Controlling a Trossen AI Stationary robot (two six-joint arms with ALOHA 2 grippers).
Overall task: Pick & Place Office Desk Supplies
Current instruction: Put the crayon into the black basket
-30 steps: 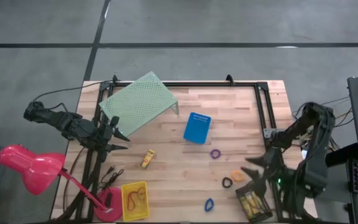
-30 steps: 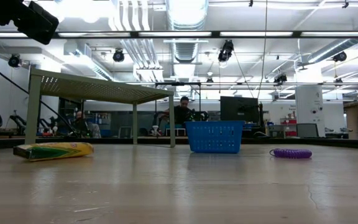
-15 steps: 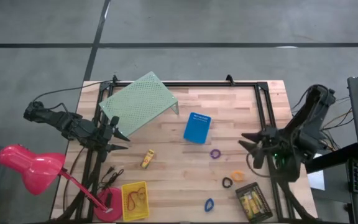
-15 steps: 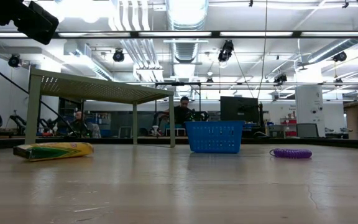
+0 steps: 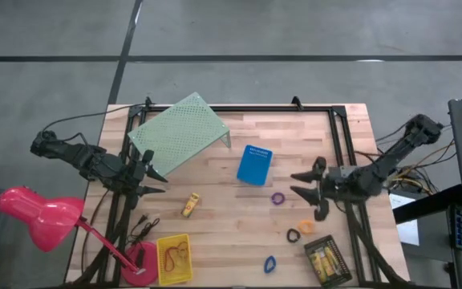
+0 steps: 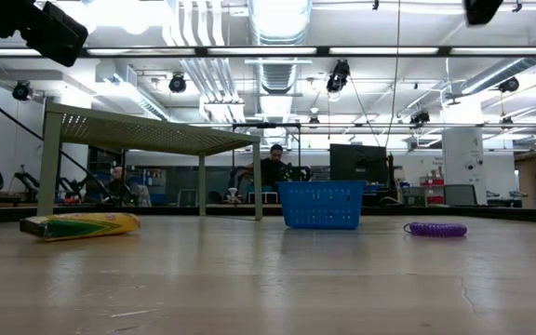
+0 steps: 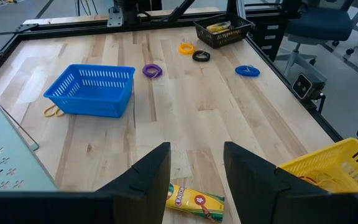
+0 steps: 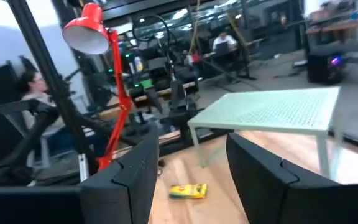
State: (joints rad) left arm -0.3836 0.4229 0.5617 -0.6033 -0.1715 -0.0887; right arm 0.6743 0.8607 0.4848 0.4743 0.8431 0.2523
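Purple ring [image 5: 277, 198] lies mid-desk, just left of my right end effector [image 5: 303, 186], fingers part open, empty. Orange ring [image 5: 306, 226], black ring [image 5: 293, 236], blue ring [image 5: 269, 263] sit nearer. Yellow piece [image 5: 190, 205] left-centre. My left end effector [image 5: 157, 178] waits at desk [image 5: 295, 136] left edge, open, empty.

Green riser [image 5: 180, 133], blue bin [image 5: 254, 164], red lamp [image 5: 38, 210]

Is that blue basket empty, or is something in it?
Empty, as far as it shows: the left wrist view looks into the blue basket and shows nothing inside. A rubber band lies outside, beside it.
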